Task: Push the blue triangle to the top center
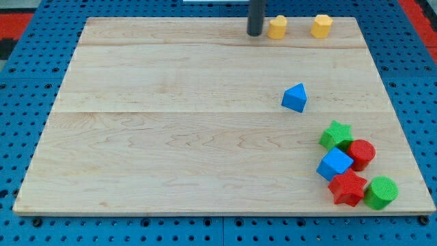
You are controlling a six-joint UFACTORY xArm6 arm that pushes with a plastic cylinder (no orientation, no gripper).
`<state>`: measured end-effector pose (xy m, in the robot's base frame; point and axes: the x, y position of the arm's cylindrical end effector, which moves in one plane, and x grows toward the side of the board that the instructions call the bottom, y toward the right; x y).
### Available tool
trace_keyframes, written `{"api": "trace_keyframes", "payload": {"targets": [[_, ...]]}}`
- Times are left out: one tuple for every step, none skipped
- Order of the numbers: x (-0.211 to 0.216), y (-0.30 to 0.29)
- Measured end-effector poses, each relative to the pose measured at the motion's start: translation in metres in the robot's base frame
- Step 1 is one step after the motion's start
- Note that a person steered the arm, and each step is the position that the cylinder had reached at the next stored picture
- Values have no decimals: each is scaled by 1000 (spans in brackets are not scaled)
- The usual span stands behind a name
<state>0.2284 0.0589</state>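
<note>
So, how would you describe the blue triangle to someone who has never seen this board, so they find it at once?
Start at the wooden board and look at the view's right half, about mid-height. The blue triangle sits there alone, above the cluster of blocks in the bottom right corner. Unlike the blue cube inside that cluster, it touches nothing and comes to a point.

My rod comes down from the view's top edge, just right of centre, upright and dark. My tip (255,33) sits at the far edge of the counter (171,123); it seems to touch the surface, though the angle leaves that unsure. The arm above the rod is out of view.
</note>
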Motion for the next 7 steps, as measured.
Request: {"api": "trace_keyframes", "payload": {"targets": [[-16,27],[-17,84],[-16,65],[17,18],[82,65],[139,130],[186,137]]}}
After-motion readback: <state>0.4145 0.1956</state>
